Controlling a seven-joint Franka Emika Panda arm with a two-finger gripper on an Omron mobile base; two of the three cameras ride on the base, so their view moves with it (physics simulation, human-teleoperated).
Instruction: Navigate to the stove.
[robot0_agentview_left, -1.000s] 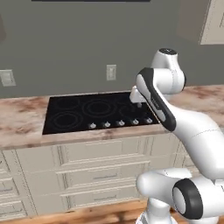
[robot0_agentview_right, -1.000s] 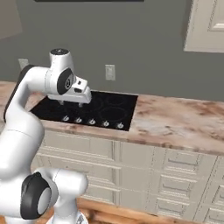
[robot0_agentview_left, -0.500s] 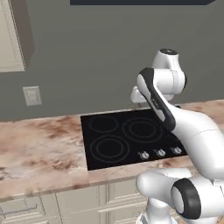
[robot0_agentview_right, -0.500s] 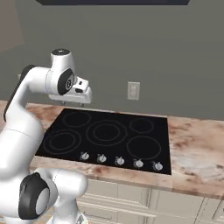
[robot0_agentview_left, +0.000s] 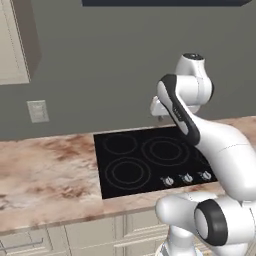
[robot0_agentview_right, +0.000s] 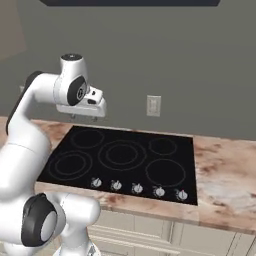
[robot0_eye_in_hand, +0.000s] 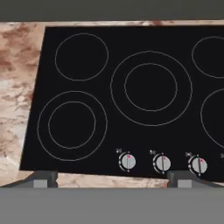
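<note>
Stove (robot0_agentview_right: 125, 160) closer now, marble countertop (robot0_agentview_right: 222, 182), grey wall (robot0_agentview_right: 200, 65).

Flat, even rendered light, no hard shadows or glare anywhere. Kinda soft and low-res, edges slightly blurry, no distortion.

the flat glossy black glass cooktop (robot0_agentview_right: 125, 160) lies flush in the mottled brown stone counter (robot0_agentview_left: 45, 175), and nothing stands on its glass, so the space above the faint grey burner rings (robot0_eye_in_hand: 151, 87) is open to a reach from above. the only raised things on it are the small silver knobs (robot0_eye_in_hand: 162, 163) in a row along its near edge. behind, the grey wall (robot0_agentview_right: 200, 60) closes off the far side, carrying a pale outlet plate (robot0_agentview_right: 153, 105). a dark hood edge (robot0_agentview_left: 165, 2) hangs high overhead.
</note>
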